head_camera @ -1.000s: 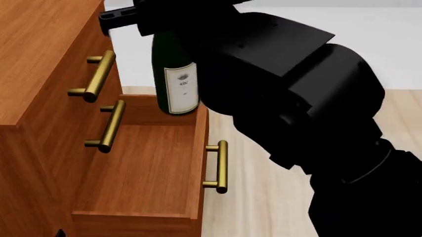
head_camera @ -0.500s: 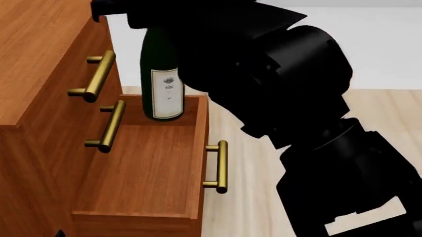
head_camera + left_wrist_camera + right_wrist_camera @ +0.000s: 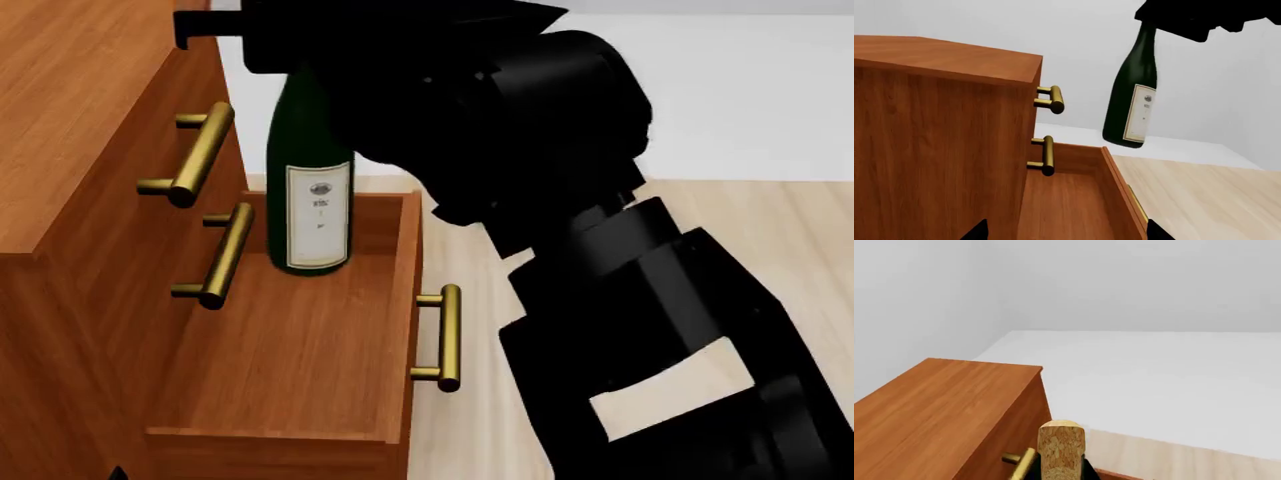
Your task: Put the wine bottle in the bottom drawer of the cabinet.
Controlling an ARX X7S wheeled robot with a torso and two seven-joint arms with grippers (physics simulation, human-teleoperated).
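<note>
wine bottle (image 3: 310, 175) hanging upright over open bottom drawer (image 3: 287, 350), toward its 12 o'clock end | glass: likely heavy, rigid, slick, breakable; neck hold under cork suiting it | right pincer (image 3: 274, 45) pinching neck | left pincer's state: cannot tell | cabinet (image 3: 80, 130) at 9 o'clock

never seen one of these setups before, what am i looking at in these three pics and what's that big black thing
The big black shape is a simulated robot's right arm; its right gripper grips the neck of the wine bottle. One picture looks down from the robot's head. One comes from the left arm's camera, viewing the bottle from the side. The third sits on the right arm, looking past the bottle's cork. The bottle hangs upright over the bottom drawer, pulled open from the cabinet. The left gripper itself barely shows.
</note>
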